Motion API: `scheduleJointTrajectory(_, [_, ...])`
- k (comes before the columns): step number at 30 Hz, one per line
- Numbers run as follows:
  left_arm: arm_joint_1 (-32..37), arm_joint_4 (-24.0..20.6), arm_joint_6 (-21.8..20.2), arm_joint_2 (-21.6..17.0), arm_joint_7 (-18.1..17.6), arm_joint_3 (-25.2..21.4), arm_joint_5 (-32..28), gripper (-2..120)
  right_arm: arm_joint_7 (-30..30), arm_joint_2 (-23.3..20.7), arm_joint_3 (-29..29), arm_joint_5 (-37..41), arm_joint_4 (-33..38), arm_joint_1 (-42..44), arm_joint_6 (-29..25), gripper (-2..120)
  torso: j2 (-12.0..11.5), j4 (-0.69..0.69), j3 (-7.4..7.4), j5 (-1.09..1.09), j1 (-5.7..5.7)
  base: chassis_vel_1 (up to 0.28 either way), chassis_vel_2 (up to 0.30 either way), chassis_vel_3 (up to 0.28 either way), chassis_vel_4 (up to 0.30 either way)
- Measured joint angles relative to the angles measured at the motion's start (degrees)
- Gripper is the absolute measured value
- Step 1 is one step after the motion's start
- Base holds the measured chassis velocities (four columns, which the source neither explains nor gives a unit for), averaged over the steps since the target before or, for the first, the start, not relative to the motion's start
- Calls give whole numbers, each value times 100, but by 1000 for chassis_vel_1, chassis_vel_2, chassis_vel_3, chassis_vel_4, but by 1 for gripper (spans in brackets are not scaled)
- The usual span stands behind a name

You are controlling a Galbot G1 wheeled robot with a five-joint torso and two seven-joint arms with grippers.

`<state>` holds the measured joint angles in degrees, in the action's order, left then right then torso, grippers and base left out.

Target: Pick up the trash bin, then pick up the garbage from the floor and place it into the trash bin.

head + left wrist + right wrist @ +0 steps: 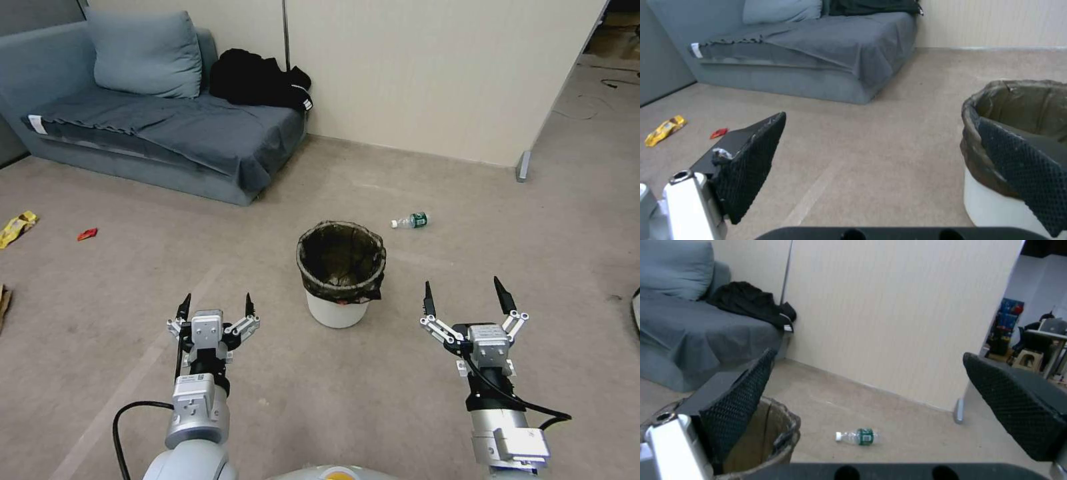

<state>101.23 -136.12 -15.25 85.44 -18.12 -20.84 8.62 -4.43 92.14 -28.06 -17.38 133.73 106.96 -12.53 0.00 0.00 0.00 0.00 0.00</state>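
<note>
The trash bin (340, 270), small, round and white with a dark liner bag over its rim, stands upright on the floor (467, 260) between my two arms; it also appears as the trash bin (1018, 140) and the trash bin (769, 436) in the wrist views. My left gripper (215, 308) hangs open to the bin's left, and my right gripper (467, 293) is open to its right; both are empty. Garbage lies around: a clear bottle (411, 221) with a green label behind the bin, a yellow wrapper (17, 228) and a red wrapper (87, 233) far left.
A grey-blue sofa (167, 127) with a cushion and black clothing stands at the back left against a cream wall (433, 73). A metal partition foot (523, 165) sits at the wall's right end. A brown paper piece (3, 303) lies at the left edge.
</note>
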Motion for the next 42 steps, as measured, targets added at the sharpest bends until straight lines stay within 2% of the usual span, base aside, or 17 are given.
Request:
scheduleJointTrajectory(24, [-10,35,17,-42,6,6,6,100,9,0,9,-1,-31,-2,-13,100,0,1,0,-1,0,-126,130,128,-126])
scheduleJointTrajectory(33, [-36,59,19,-82,16,83,8,100,51,0,70,151,-31,20,-19,100,0,0,0,0,0,-30,29,25,-27])
scheduleJointTrajectory(39, [-78,72,78,-104,212,214,-148,100,53,0,70,152,-31,23,-26,100,0,0,0,0,0,0,0,0,0])
scheduleJointTrajectory(42, [-212,55,73,-164,480,228,-546,100,53,0,56,142,-31,25,-40,100,0,0,0,0,0,0,0,0,0])
